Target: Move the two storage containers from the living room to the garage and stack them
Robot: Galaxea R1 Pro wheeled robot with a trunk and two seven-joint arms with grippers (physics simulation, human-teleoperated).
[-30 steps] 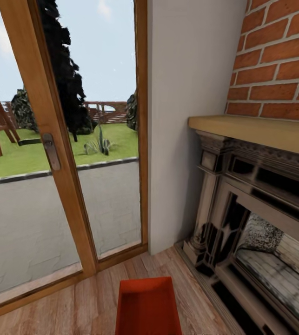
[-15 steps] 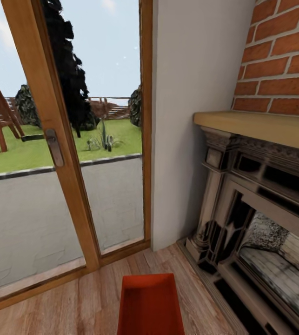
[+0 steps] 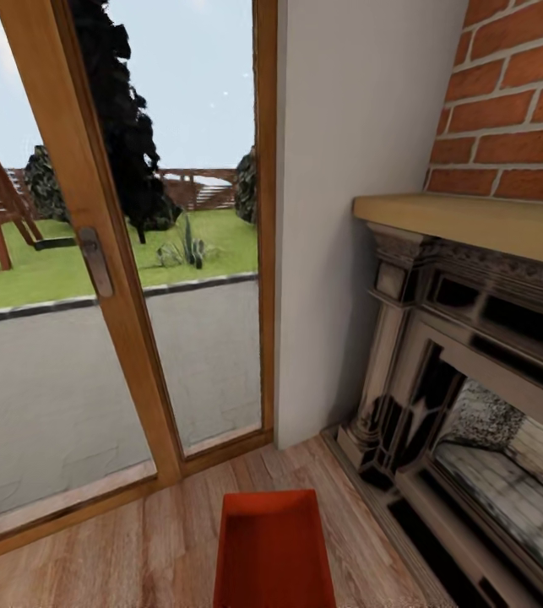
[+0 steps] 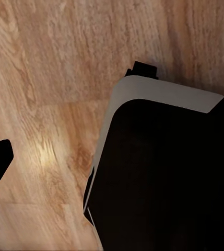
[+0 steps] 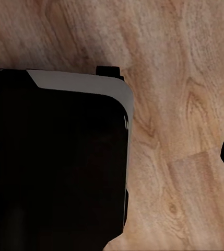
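- The red bin [image 3: 274, 549] sits low in front of you on the wood floor [image 3: 144, 553], near the fireplace [image 3: 465, 397].
- Neither pincer is holding a container.
- Drive on carelessly and you may clip the glass door [image 3: 94, 270].

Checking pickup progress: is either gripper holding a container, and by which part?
No, neither gripper is holding one. One container sits at the head view's bottom edge, on the wood floor; no fingers show on it.

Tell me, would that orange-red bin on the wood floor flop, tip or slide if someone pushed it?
The storage container looks rigid: its thin walls stand straight, so it probably keeps its shape. It appears empty, so it is likely light for its size. Sitting flat on the smooth plank floor, it would probably slide rather than roll or tip.
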